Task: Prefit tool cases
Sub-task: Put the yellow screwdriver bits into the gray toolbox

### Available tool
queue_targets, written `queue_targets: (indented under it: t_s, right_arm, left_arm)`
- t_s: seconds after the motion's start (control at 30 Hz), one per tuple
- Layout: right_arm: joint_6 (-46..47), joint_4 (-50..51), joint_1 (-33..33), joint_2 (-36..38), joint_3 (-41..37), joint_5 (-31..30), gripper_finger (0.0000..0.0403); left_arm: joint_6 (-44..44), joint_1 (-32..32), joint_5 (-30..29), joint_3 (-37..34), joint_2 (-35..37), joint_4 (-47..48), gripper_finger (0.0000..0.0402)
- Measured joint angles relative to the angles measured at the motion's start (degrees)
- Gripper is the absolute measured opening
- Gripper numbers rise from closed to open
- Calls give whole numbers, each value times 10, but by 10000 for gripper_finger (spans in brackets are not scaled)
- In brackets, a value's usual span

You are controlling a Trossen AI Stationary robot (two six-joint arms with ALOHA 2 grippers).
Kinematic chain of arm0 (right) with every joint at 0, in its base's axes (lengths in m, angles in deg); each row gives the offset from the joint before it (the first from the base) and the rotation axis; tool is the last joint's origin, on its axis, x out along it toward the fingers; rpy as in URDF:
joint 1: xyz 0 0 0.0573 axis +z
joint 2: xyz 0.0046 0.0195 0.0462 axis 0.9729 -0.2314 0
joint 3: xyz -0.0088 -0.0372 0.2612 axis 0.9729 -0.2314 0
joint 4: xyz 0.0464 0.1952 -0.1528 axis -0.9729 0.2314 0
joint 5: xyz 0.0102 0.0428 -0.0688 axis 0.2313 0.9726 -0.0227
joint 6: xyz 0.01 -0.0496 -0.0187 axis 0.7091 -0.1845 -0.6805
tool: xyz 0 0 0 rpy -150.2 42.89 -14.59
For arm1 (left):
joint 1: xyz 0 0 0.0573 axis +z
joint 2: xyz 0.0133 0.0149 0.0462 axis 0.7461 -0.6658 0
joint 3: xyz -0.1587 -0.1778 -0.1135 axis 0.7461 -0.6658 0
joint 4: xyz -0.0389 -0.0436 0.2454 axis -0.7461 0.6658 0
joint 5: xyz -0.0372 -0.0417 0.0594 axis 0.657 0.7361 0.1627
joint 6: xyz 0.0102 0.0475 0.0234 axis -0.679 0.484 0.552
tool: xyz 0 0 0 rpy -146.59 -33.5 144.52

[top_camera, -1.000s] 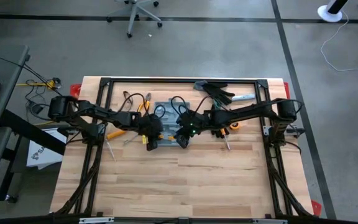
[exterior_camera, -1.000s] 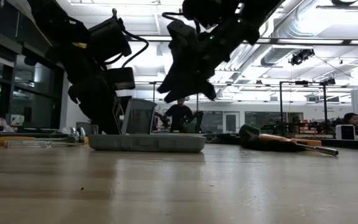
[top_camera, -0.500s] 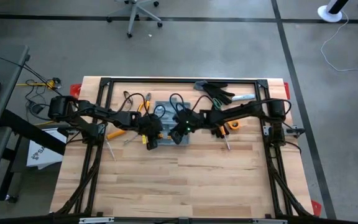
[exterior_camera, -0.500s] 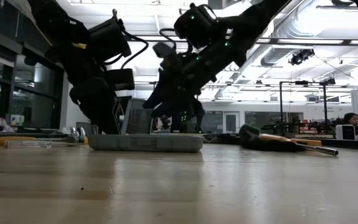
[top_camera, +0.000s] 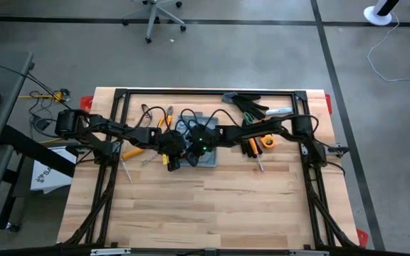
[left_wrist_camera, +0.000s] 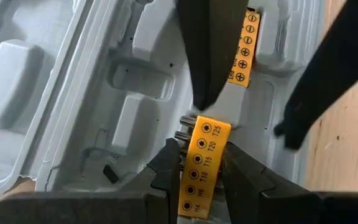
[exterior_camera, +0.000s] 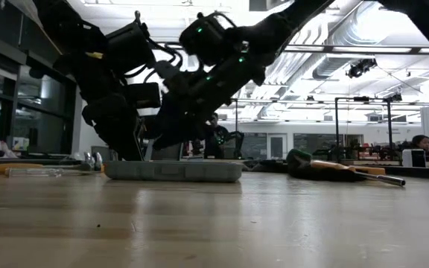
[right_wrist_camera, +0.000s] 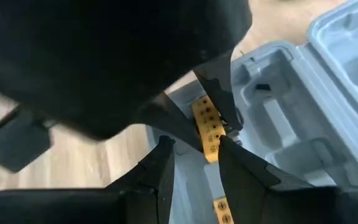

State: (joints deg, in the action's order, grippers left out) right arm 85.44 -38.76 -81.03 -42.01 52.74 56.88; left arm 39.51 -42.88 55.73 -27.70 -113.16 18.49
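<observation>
Left gripper (left_wrist_camera: 196,167) is clamped on the yellow bit strip (left_wrist_camera: 200,163) over the open case (top_camera: 206,158) at mid-table, right gripper (right_wrist_camera: 194,155) half-open alongside, so ease that strip squarely into its slot.

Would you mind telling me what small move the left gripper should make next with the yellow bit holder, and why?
Probably ease the yellow bit holder down into its recess in the grey case. The left gripper is shut on it above the open tray, a second holder already sits beyond, and the right gripper crowds close, so go slowly.
</observation>
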Motion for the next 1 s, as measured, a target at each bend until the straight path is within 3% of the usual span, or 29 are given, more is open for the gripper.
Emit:
queue_targets:
  t_s: [0.67, 1.0]
  right_arm:
    - [0, 4, -5, -28, 7, -36, 114]
    - [15, 11, -5, -27, -15, -36, 114]
  left_arm:
    - [1, 0, -4, -1, -1, 2, 78]
    - [-7, 0, 7, -1, 3, 3, 124]
